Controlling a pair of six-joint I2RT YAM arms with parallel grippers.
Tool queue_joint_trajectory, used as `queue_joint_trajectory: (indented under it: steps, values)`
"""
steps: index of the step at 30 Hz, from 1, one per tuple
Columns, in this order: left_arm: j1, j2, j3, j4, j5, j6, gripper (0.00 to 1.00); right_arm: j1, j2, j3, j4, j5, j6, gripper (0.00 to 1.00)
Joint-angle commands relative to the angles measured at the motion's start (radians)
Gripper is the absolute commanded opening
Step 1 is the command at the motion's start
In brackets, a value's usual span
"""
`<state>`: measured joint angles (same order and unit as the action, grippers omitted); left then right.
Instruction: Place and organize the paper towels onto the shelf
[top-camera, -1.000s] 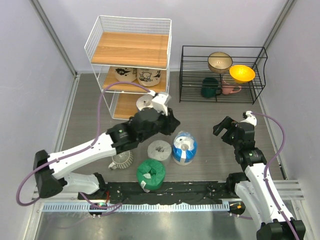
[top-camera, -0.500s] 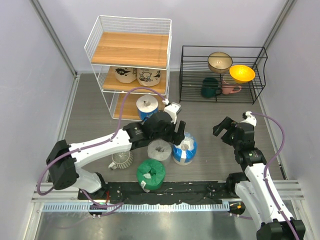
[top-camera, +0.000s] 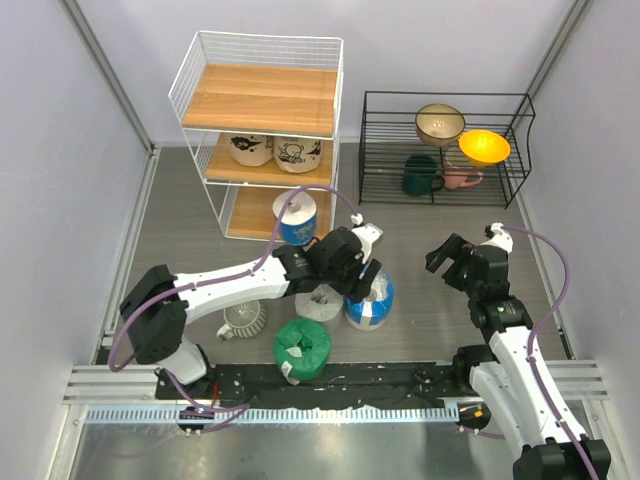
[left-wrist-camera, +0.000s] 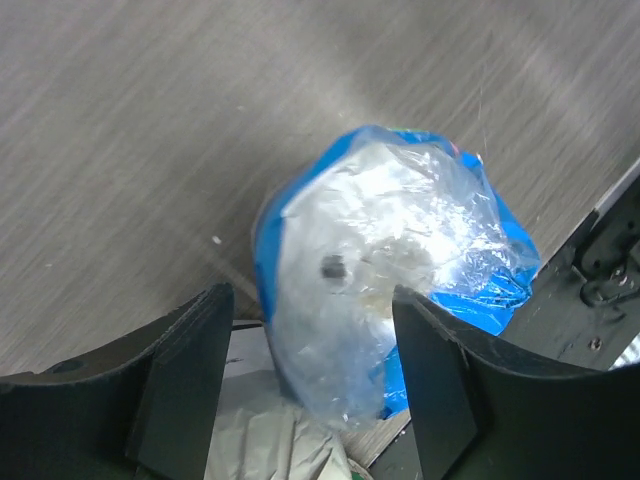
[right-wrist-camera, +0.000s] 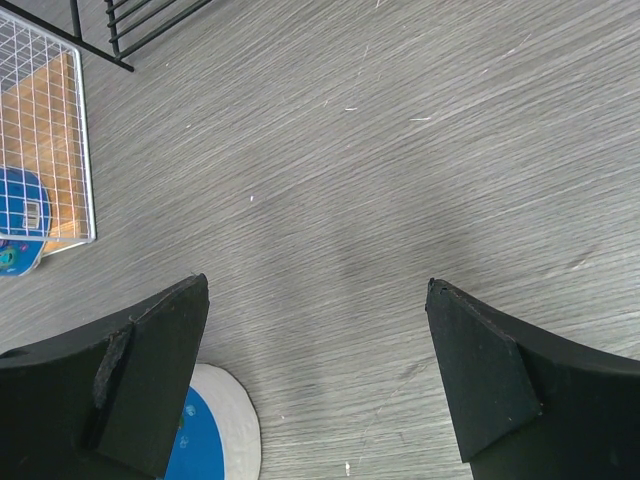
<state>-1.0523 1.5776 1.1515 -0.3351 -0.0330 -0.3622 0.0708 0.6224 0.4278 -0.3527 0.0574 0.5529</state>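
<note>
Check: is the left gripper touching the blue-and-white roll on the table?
Cannot tell. In the left wrist view the blue-and-white roll sits between the left gripper's open fingers, overlapping one; the top view hides any contact.

- Shelf (top-camera: 262, 98): tall white wire rack with three wooden tiers; its top tier is bare.
- Two tan rolls (top-camera: 250, 148) (top-camera: 297, 154): side by side on the middle tier.
- White-and-blue roll (top-camera: 296, 215): upright on the bottom tier.
- Blue-and-white roll (top-camera: 372, 308): upright on the floor.
- Grey roll (top-camera: 320, 305): just beside the blue-and-white roll.
- Green roll (top-camera: 302, 345): nearer the arm bases than the others.
</note>
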Motion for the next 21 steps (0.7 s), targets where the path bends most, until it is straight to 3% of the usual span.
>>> queue_joint_trajectory:
  steps: [1,7,15,19,20,21]
  values:
    - [-0.017,0.028,0.048,-0.016,0.056,0.065,0.70,0.004,0.007,0.002,0.031,0.007,0.002,0.96]
    - [-0.018,0.079,0.065,-0.055,0.039,0.089,0.70,0.006,0.013,-0.003,0.035,0.007,0.005,0.96]
    - [-0.020,0.212,0.112,-0.058,0.013,0.092,0.59,0.004,0.011,0.000,0.032,0.005,0.002,0.96]
    - [-0.020,0.237,0.131,-0.079,0.024,0.091,0.35,0.006,0.011,0.005,0.029,0.005,0.002,0.96]
    - [-0.020,0.236,0.132,-0.078,0.027,0.091,0.19,0.006,0.011,0.005,0.029,0.007,0.001,0.96]
    - [-0.020,0.231,0.134,-0.078,0.027,0.089,0.10,0.004,0.011,0.005,0.031,0.007,0.001,0.96]
